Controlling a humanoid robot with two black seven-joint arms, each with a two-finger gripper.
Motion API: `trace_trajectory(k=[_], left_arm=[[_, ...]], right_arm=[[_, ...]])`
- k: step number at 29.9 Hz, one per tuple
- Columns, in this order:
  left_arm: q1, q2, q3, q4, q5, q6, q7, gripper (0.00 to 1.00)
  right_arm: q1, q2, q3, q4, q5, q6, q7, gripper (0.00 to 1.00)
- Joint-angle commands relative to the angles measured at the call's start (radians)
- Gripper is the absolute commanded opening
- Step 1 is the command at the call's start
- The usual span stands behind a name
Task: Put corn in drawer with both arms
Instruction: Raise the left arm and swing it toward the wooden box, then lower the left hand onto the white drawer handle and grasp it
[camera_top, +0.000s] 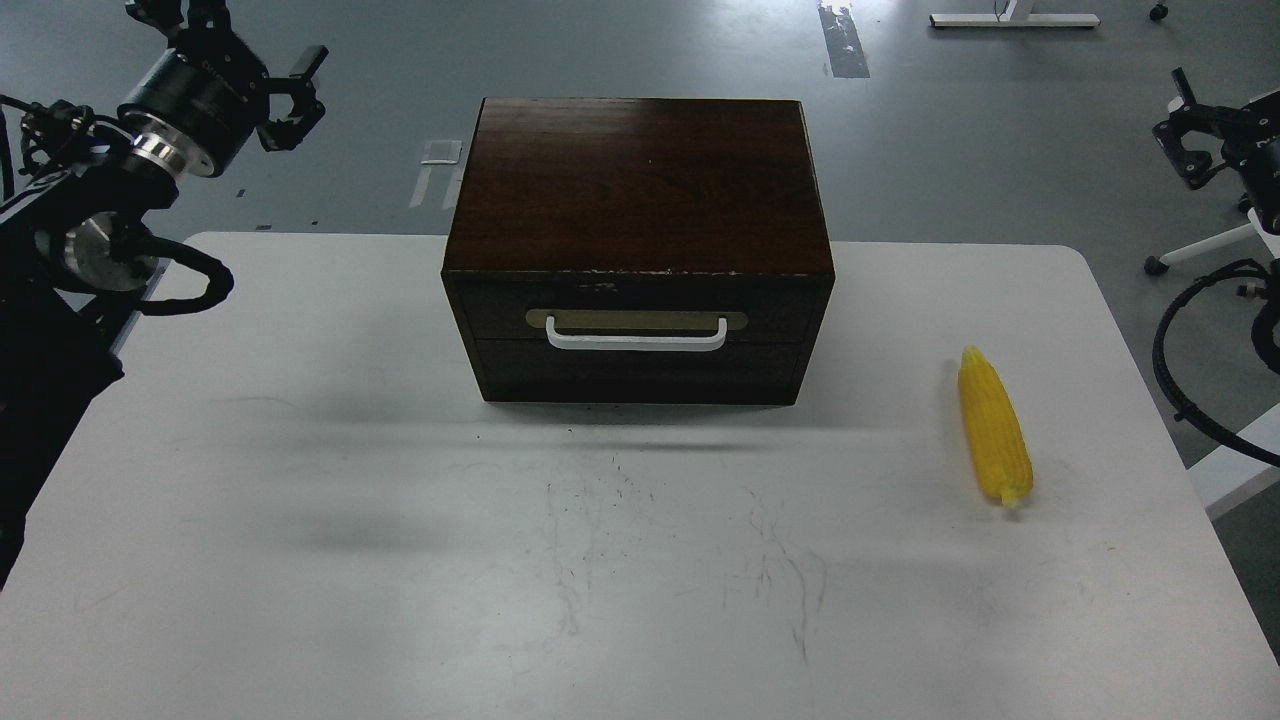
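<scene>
The corn (993, 425) lies on the white table (300, 450) at the right, its pointed end away from me. It is well right of the dark brown wooden box (640, 180). The drawer (636, 350) in the box front is shut, and its white bar handle (636, 343) faces me. My left gripper (228, 40) is raised at the top left, off the table's far-left corner, prongs spread and empty; its upper prong is cut off by the frame edge. My right gripper (1187, 128) hangs beyond the table's right edge, prongs apart and empty, far from the corn.
The table front shows scuff marks (680, 540). My left arm's thick links (50, 340) overhang the table's left edge. A black cable loop (1185, 340) hangs at the right edge. White chair legs (1200, 248) and a desk base (1010, 18) stand on the grey floor.
</scene>
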Motion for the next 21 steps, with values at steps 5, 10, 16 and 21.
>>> trace_trajectory(k=[5, 10, 16, 21], left_arm=[[-0.139, 0.003, 0.001, -0.09, 0.213, 0.0, -0.003, 0.98], [-0.222, -0.001, -0.001, -0.223, 0.424, 0.0, -0.032, 0.97], [-0.242, 0.0, -0.005, -0.452, 0.789, 0.0, -0.05, 0.97], [-0.238, 0.0, 0.002, -0.649, 1.134, 0.0, -0.056, 0.97]], right_arm=[[0.003, -0.009, 0.0, -0.002, 0.0, 0.0, 0.0, 1.0], [0.003, -0.028, 0.0, -0.003, 0.0, 0.0, 0.0, 1.0], [0.003, -0.037, -0.002, -0.005, 0.0, 0.0, -0.006, 1.0], [0.002, -0.051, -0.006, -0.007, 0.0, 0.0, -0.006, 1.0]])
